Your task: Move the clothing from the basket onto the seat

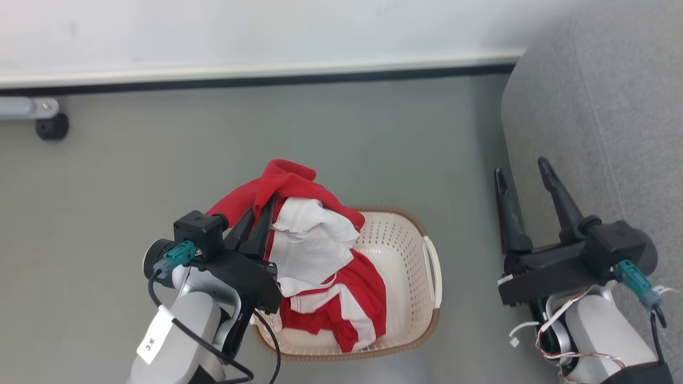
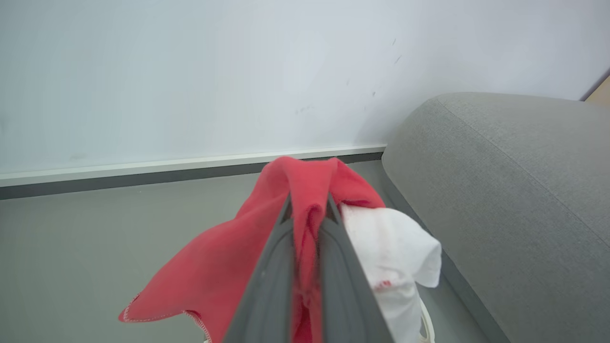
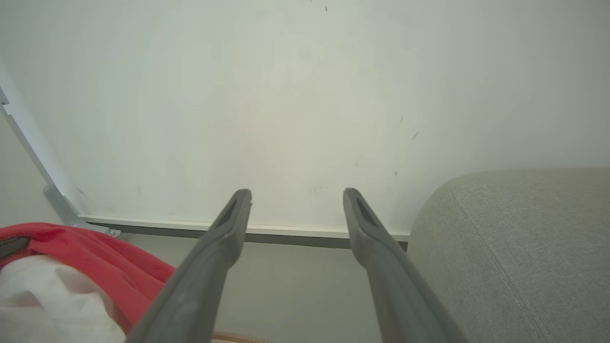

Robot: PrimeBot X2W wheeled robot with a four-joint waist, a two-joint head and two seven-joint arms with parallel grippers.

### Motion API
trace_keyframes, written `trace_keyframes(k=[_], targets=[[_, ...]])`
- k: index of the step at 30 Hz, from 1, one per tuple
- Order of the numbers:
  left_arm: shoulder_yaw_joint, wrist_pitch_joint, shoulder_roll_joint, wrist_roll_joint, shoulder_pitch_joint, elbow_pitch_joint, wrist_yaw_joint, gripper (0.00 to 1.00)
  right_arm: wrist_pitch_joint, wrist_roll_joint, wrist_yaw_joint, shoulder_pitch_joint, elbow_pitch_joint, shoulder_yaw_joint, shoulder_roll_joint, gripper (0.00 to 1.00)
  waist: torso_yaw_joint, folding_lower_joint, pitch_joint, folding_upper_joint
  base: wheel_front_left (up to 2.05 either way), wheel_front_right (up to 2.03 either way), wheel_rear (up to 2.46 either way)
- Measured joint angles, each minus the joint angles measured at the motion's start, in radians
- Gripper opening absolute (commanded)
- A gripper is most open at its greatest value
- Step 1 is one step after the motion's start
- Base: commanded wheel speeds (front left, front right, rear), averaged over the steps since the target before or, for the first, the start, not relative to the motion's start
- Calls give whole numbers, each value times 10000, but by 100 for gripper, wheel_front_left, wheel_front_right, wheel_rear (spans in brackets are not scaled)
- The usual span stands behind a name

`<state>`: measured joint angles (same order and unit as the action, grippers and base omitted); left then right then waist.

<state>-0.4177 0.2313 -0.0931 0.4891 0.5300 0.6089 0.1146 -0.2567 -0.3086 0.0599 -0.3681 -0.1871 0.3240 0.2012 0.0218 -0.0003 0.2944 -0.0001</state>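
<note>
Now the clothing (image 1: 309, 240) is clamped in the left gripper (image 1: 265, 207), the right gripper (image 1: 521, 166) spread wide, a swing to the seat (image 1: 603, 106) being called for

Both silver-grey rounded forearms (image 1: 187, 330) end in black blocky wrist housings (image 1: 251, 277) with teal plug connectors (image 1: 179, 254); the left end effector (image 1: 262, 207) and the right end effector (image 1: 521, 166) each have two long, tapering dark grey fingers (image 1: 557, 197). A black cable (image 1: 213, 351) and a white marked tag (image 1: 155, 333) sit on the left forearm, thin red-and-white wires (image 1: 549, 325) by the right.
</note>
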Motion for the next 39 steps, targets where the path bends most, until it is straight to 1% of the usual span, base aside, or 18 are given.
trace_keyframes(k=[4,24,33,39], targets=[[58,10,-21,-2,-128,-449,-50,0,2,-21,-71,292,-54,40,-13,100,58,0,-472,0,0,0,0],[-121,113,-148,-232,-1300,-2594,-405,0,184,-316,-75,1621,-65,161,-23,100,77,2,-2257,1,0,0,0],[-224,84,-274,-447,-1795,-3701,-623,0,364,-525,-73,2188,167,257,-46,100,6,1,-2820,0,0,0,0],[-288,-105,-330,-449,-1952,-4337,-717,0,454,-581,-73,2377,360,313,-52,100,-63,3,-2958,1,0,0,0]])
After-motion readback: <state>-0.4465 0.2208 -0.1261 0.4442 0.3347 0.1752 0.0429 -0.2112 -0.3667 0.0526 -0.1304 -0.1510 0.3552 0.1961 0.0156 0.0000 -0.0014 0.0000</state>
